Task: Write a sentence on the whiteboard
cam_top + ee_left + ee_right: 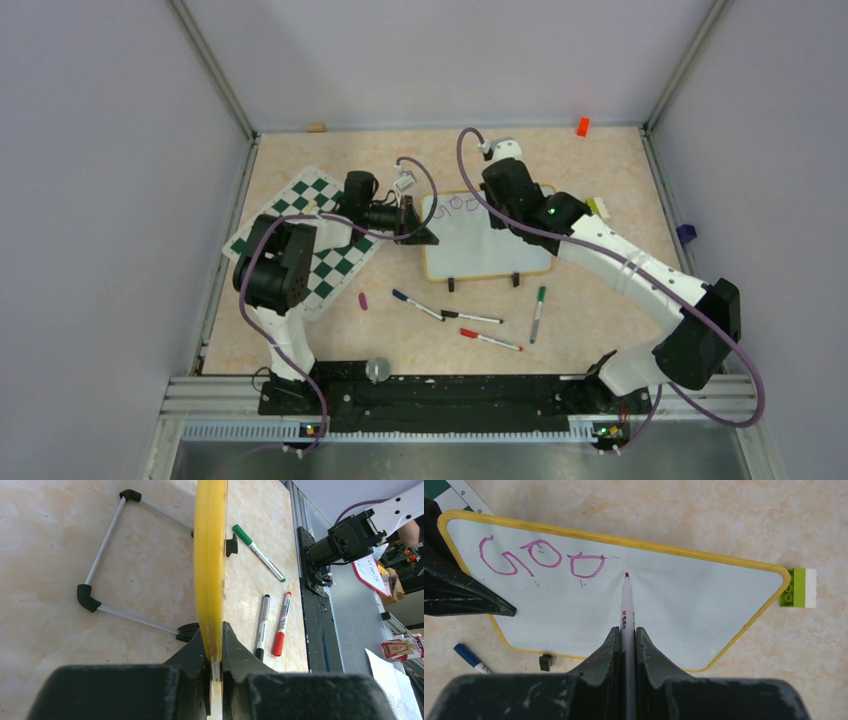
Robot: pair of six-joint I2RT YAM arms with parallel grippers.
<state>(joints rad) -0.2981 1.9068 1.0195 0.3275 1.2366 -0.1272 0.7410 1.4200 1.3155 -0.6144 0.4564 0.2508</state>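
The whiteboard [480,255], yellow-framed, lies mid-table. In the right wrist view [704,605] it bears the sentence's start [541,557], three purple letters like "GOO", near its top left corner. My right gripper [626,632] is shut on a white marker [626,605]. Its purple tip sits at the board just right of the last letter; I cannot tell if it touches. My left gripper [214,640] is shut on the board's yellow edge [210,565]. In the top view it [425,232] clamps the left side and the right gripper [497,205] hangs over the board's top.
A green-and-white chessboard mat [310,240] lies left of the board. Blue [415,303], black [470,317], red [490,340] and green [538,312] markers lie in front of it, with a purple cap [362,299]. A green brick [799,587] sits by the board's right corner. A wire stand [105,555] shows under the board.
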